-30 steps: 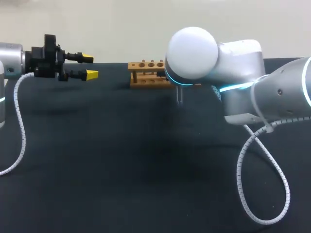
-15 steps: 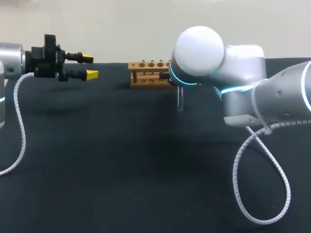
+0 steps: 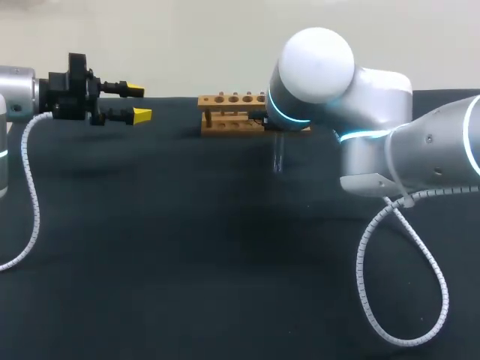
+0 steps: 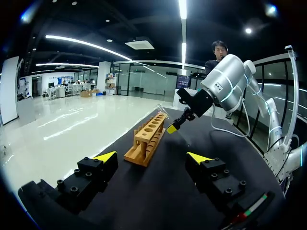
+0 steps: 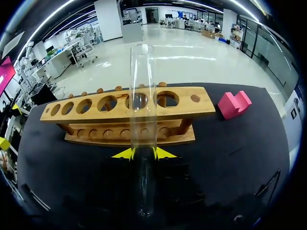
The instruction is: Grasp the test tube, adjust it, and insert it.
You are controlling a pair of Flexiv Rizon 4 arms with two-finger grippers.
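Note:
A clear glass test tube (image 5: 142, 110) stands upright between the yellow tips of my right gripper (image 5: 144, 153), which is shut on it. Just ahead of it is the wooden rack (image 5: 127, 108), a row of several holes, all of them bare. In the head view the tube (image 3: 278, 155) hangs below my right arm, in front of the rack (image 3: 229, 114); the arm's white joint hides the gripper. My left gripper (image 3: 138, 103) is open and holds nothing, well left of the rack. From the left wrist, the rack (image 4: 146, 141) lies ahead of the open left gripper (image 4: 151, 158).
A pink block (image 5: 234, 104) lies on the black table beside the rack's end. My right arm's spiral cable (image 3: 382, 300) loops down over the table at the near right. The black tabletop (image 3: 172, 247) stretches toward the front.
My right arm's big joint has shifted right and slightly up, with the tube still gripped; more of the tube now shows below it. The left arm has not moved.

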